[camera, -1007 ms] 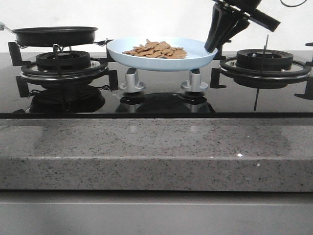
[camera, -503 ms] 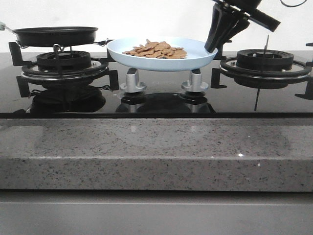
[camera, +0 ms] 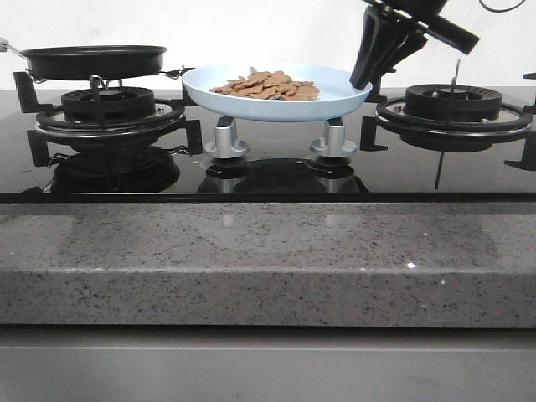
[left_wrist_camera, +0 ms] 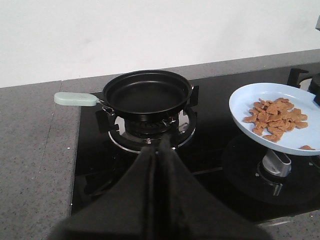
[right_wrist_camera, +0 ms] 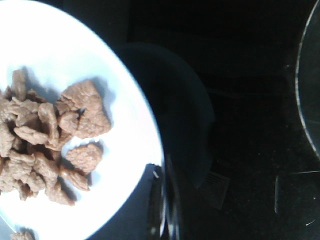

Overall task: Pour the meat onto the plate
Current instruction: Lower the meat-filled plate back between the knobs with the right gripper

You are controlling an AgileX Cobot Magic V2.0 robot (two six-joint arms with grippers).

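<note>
The pale-blue plate (camera: 276, 107) hangs level above the middle of the hob, with the meat (camera: 268, 85) heaped on it as light-brown slices. My right gripper (camera: 362, 82) comes down from the upper right and is shut on the plate's right rim. In the right wrist view the fingers (right_wrist_camera: 157, 200) pinch the plate (right_wrist_camera: 125, 115) edge beside the meat (right_wrist_camera: 50, 135). My left gripper (left_wrist_camera: 159, 147) is shut with nothing in it, in front of the black pan (left_wrist_camera: 146, 93). The plate (left_wrist_camera: 245, 105) and meat (left_wrist_camera: 274, 117) also show in that view.
The empty black frying pan (camera: 94, 60) sits on the left burner, its pale-green handle (left_wrist_camera: 76, 99) pointing left. A bare right burner (camera: 453, 105) and two silver knobs (camera: 226, 138) lie under and beside the plate. A granite counter edge (camera: 268, 260) runs in front.
</note>
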